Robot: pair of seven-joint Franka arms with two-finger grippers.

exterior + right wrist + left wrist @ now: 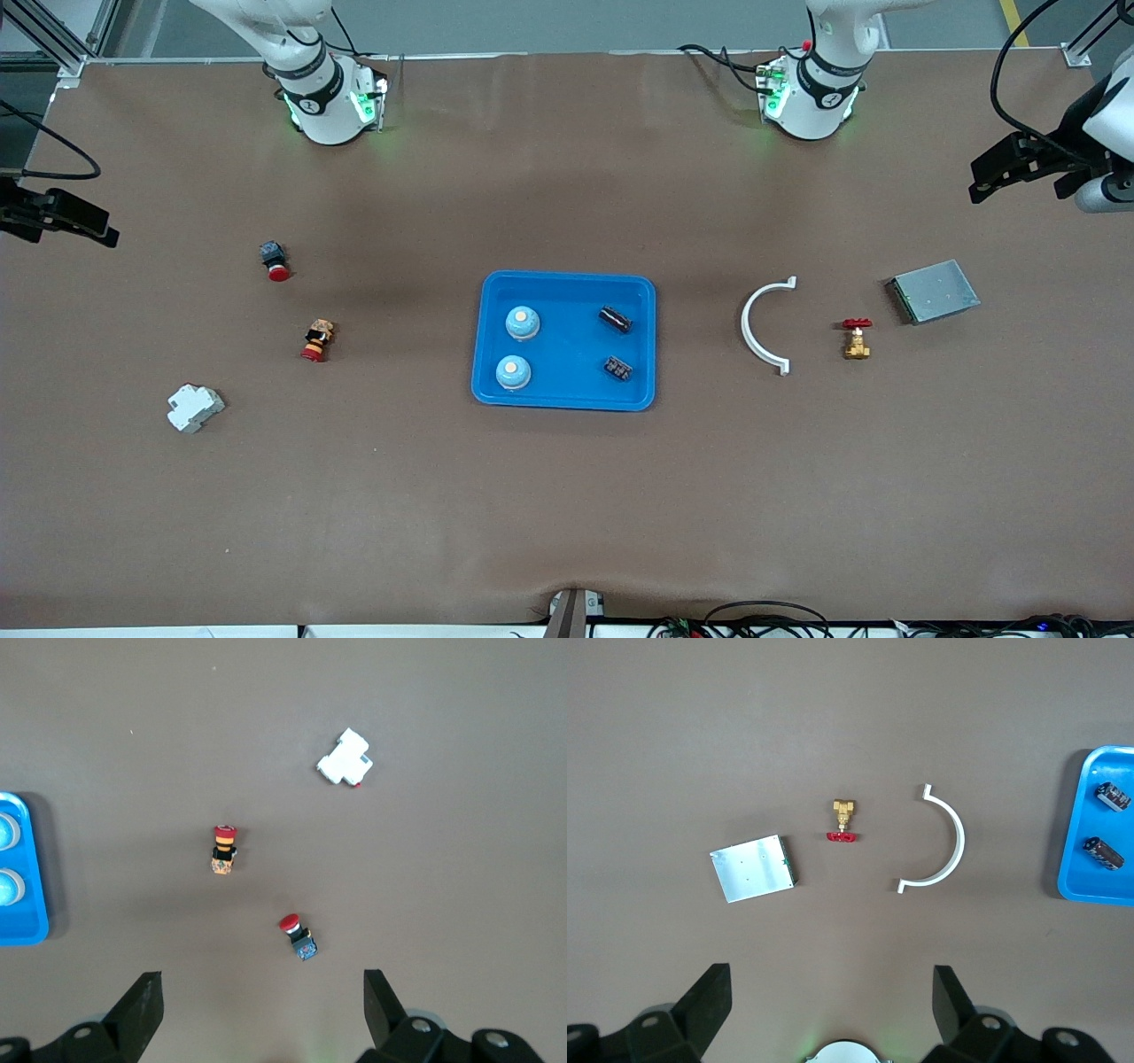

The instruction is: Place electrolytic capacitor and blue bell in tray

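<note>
- The left gripper [828, 1014] is held high over the table's left-arm end, fingers spread apart, empty.
- The right gripper [261, 1014] is likewise raised over the right-arm end, fingers apart.
- Two blue bells [523, 322] and two electrolytic capacitors [616, 319] are seen in the tray [567, 399]; only the front view shows all four together.

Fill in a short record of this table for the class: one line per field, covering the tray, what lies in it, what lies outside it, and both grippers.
tray: blue tray, mid-table
in tray: two blue bells toward the right arm's end; two capacitors toward the left arm's end
outside, left arm's end: white curved clip, brass valve, grey metal box
outside, right arm's end: two red-capped push buttons, white block
left gripper: open, holding nothing, waiting over bare table
right gripper: open, holding nothing, waiting over bare table
</note>
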